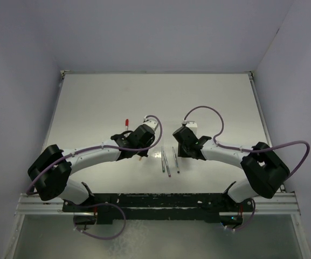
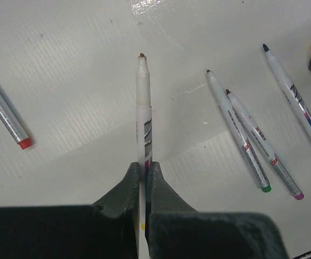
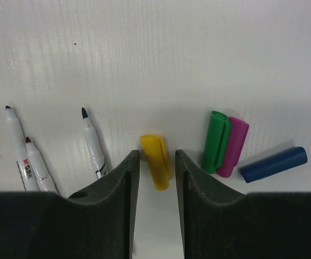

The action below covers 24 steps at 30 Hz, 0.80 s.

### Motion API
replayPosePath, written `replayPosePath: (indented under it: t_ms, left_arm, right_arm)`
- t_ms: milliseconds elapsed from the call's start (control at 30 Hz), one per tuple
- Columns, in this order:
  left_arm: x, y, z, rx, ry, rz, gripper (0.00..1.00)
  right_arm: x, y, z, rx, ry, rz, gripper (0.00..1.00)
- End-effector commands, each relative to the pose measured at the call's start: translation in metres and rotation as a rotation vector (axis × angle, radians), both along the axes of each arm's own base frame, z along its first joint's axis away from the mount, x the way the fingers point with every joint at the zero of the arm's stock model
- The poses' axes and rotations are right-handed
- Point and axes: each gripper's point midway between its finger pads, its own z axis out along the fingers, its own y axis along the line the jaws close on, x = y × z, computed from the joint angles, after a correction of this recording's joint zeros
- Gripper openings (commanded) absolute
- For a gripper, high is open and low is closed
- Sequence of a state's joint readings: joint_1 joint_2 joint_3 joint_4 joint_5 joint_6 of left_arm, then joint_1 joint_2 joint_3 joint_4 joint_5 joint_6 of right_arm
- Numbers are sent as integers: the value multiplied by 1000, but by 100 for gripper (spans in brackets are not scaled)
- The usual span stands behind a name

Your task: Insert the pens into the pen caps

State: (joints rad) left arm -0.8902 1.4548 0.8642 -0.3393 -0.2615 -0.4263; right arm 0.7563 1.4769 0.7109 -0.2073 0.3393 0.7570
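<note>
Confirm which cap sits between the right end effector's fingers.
The yellow cap: it lies in the gap of the open right end effector, while the green cap, purple cap and blue cap lie off to one side.

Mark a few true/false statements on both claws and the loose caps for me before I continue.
1. The left claw is shut on a pen. True.
2. That pen's tip is capped. False: the tip is bare.
3. The right claw grips the yellow cap. False: it is open, the cap lying between its jaws.
4. The green cap and purple cap touch side by side. True.
5. The dark blue cap sits on a pen. False: it lies loose on the table.
</note>
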Motion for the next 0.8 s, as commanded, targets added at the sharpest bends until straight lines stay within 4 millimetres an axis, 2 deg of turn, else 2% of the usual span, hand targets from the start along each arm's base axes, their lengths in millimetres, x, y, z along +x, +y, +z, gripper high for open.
replayPosePath:
  t_ms: [0, 100, 200, 333, 433, 600, 767]
  left_arm:
    - [5, -6, 5, -36, -24, -10, 0]
    - [4, -5, 5, -36, -24, -11, 0]
    - [4, -4, 5, -34, -23, -10, 0]
    - [4, -3, 3, -32, -22, -9, 0]
    - [5, -3, 4, -30, -30, -7, 0]
    - [13, -4, 15, -90, -74, 17, 0]
    - [24, -9, 27, -158, -123, 17, 0]
  right_arm:
    - [-30, -21, -30, -115, 135, 2, 33]
    - [-33, -19, -32, -117, 146, 10, 22]
    - [-37, -19, -34, -124, 162, 17, 1]
    - [-39, -17, -34, -123, 170, 41, 0]
    - [-30, -13, -26, -115, 130, 40, 0]
    - [7, -1, 15, -103, -32, 43, 0]
    - [60, 15, 77, -101, -293, 56, 0]
